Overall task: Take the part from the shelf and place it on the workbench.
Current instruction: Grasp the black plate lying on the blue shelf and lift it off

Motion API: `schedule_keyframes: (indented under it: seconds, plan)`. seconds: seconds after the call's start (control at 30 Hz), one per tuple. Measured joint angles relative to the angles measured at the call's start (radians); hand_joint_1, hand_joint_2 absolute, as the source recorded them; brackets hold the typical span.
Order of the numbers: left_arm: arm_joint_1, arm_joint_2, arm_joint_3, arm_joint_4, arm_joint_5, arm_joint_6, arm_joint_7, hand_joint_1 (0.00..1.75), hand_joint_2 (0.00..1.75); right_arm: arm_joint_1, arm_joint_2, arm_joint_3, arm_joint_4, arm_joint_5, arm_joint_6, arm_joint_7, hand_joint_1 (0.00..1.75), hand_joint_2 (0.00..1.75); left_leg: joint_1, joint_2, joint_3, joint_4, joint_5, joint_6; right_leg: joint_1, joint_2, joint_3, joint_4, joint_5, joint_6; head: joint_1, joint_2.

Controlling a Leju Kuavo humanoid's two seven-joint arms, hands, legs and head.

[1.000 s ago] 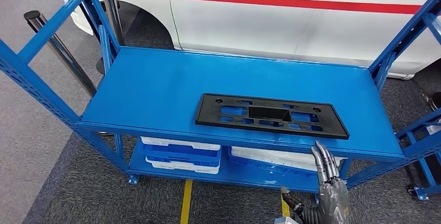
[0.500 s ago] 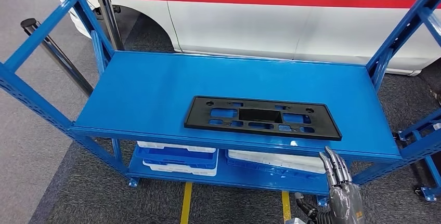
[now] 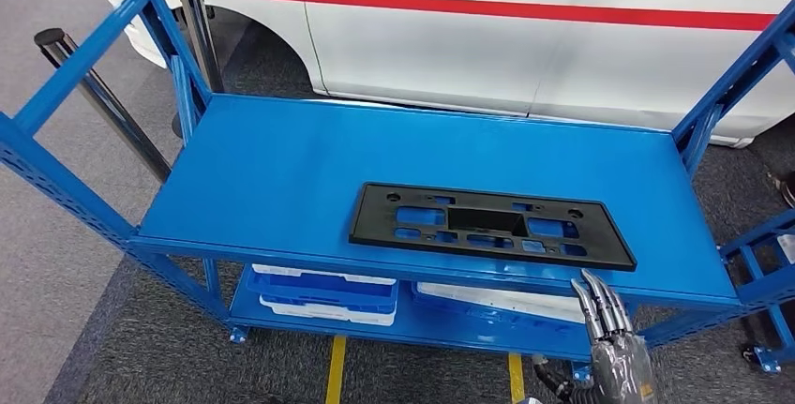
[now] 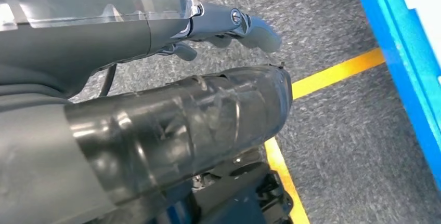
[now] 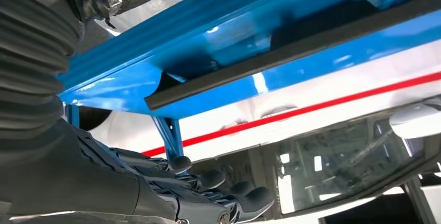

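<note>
Right hand [image 3: 614, 352], fingers straight and holding nothing, sits in front of and above the blue metal shelf [image 3: 281, 170] edge, with the flat black rectangular plastic part [image 3: 491, 226] lying crosswise just ahead and lower, nearer this hand.

1. The shelf [image 3: 281, 170] is being shown in a glossy bright blue across its deck and uprights.
2. The part [image 3: 490, 225] is being shown in matte black, and blue is being seen through its cut-outs.
3. The car [image 3: 525, 38] is being shown in white, with one red horizontal stripe [image 3: 469, 6] along its doors.
4. The trays [image 3: 323, 291] on the lower level are being shown in white and blue.
5. The floor [image 3: 56, 235] is being shown in speckled grey, marked with yellow lines [image 3: 335, 366].
6. The right hand [image 3: 614, 352] is being shown in silver-grey, with a darker palm.
7. The left hand [image 4: 171, 125] is being shown in dark grey under a clear, glossy cover.
8. The posts [image 3: 103, 95] are being shown in dark chrome with black caps.
</note>
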Motion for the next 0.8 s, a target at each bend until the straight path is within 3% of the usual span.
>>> schedule_keyframes:
  seconds: [0.03,0.07,0.1,0.17,0.23,0.3,0.4,0.5,0.53,0.57,0.6,0.63,0.7,0.73,0.8]
  plan:
    - [0.000,0.000,0.000,0.000,0.000,0.000,0.000,0.00,0.00,0.001,0.000,0.000,0.000,0.001,0.001,0.002,0.00,1.75,0.000,0.000,0.002,0.001,-0.002,0.001,-0.001,0.000,-0.033,0.053,-0.013,0.003,0.000,0.000]
    - [0.000,0.000,0.000,0.000,0.000,0.000,0.001,0.00,0.00,0.002,0.000,0.000,0.000,0.001,0.001,0.003,0.00,1.75,-0.001,0.000,0.005,0.001,-0.005,0.001,-0.003,0.000,-0.053,0.078,-0.007,0.006,0.000,0.000]
    - [0.001,0.000,0.000,0.000,0.000,0.002,0.002,0.00,0.00,0.003,-0.001,0.000,0.000,0.002,0.002,0.005,0.00,1.75,0.000,-0.001,0.009,0.003,-0.009,0.000,-0.005,0.000,-0.054,0.065,0.019,0.008,0.000,0.000]
    - [0.002,-0.001,0.000,0.000,0.000,0.009,0.005,0.00,0.00,0.003,-0.003,0.001,0.001,0.003,0.002,0.008,0.00,1.75,0.001,-0.002,0.019,0.008,-0.020,-0.006,-0.010,0.000,-0.012,-0.046,0.098,0.009,0.000,0.000]
    - [0.001,-0.001,0.000,0.000,0.000,0.025,0.011,0.00,0.00,0.004,-0.005,0.001,0.001,0.004,0.003,0.010,0.00,1.75,-0.002,-0.004,0.022,0.016,-0.031,-0.017,-0.008,0.000,0.029,-0.145,0.137,0.005,0.000,0.000]
    - [0.000,-0.001,0.000,0.000,0.000,0.047,0.022,0.00,0.00,0.007,-0.007,0.002,0.000,0.005,0.005,0.012,0.00,1.75,-0.004,-0.004,0.021,0.018,-0.036,-0.028,-0.003,0.002,0.037,-0.167,0.133,-0.003,-0.001,0.000]
    - [-0.001,-0.002,0.000,0.000,-0.001,0.072,0.039,0.00,0.00,0.010,-0.008,0.003,0.000,0.007,0.011,0.015,0.00,1.75,-0.001,-0.003,0.015,0.037,-0.055,-0.042,-0.006,0.004,0.041,-0.176,0.134,-0.020,-0.002,0.000]
    - [-0.003,-0.002,0.000,0.000,-0.003,0.077,0.045,0.00,0.00,0.008,-0.009,0.003,0.000,0.009,0.014,0.021,0.00,1.75,0.002,-0.002,-0.059,0.193,-0.136,-0.051,-0.006,-0.002,0.046,-0.180,0.132,-0.033,-0.002,0.000]
    - [-0.003,-0.002,0.000,0.000,-0.003,0.077,0.045,0.00,0.00,0.008,-0.009,0.003,0.000,0.009,0.015,0.021,0.00,1.75,0.002,-0.002,-0.092,0.254,-0.156,-0.052,-0.005,-0.003,0.047,-0.180,0.130,-0.035,-0.002,0.000]
    - [-0.002,-0.002,0.000,0.000,-0.003,0.077,0.046,0.00,0.00,0.008,-0.009,0.003,0.001,0.009,0.015,0.022,0.00,1.75,0.002,-0.002,-0.112,0.289,-0.159,-0.053,-0.004,-0.003,0.048,-0.180,0.129,-0.036,-0.002,0.000]
    - [-0.001,-0.002,0.000,0.000,-0.003,0.077,0.046,0.00,0.00,0.008,-0.010,0.003,0.001,0.009,0.015,0.022,0.00,1.75,0.002,-0.002,-0.117,0.289,-0.142,-0.052,-0.003,-0.003,0.051,-0.179,0.128,-0.037,-0.002,0.000]
    - [-0.001,-0.002,0.000,0.000,-0.003,0.077,0.046,0.00,0.00,0.008,-0.010,0.003,0.001,0.009,0.015,0.022,0.00,1.75,0.002,-0.002,-0.103,0.251,-0.108,-0.050,-0.003,-0.002,0.054,-0.179,0.126,-0.037,-0.003,0.000]
    - [-0.002,-0.002,0.000,0.000,-0.003,0.077,0.046,0.00,0.00,0.008,-0.012,0.003,0.002,0.009,0.015,0.022,0.00,1.75,0.001,-0.002,-0.048,0.122,-0.037,-0.042,-0.001,-0.001,0.061,-0.178,0.120,-0.034,-0.002,0.000]
    - [-0.003,-0.002,0.000,0.000,-0.003,0.077,0.046,0.00,0.00,0.007,-0.012,0.003,0.002,0.010,0.016,0.022,0.00,1.75,-0.001,-0.003,-0.026,0.071,-0.018,-0.038,0.001,-0.001,0.062,-0.177,0.118,-0.030,-0.002,0.000]
    - [-0.005,-0.002,0.000,0.000,-0.004,0.075,0.046,0.00,0.00,0.005,-0.014,0.004,0.002,0.012,0.020,0.023,0.00,1.75,-0.005,-0.004,-0.011,0.032,-0.017,-0.033,0.003,0.000,0.060,-0.176,0.118,-0.021,-0.002,0.000]
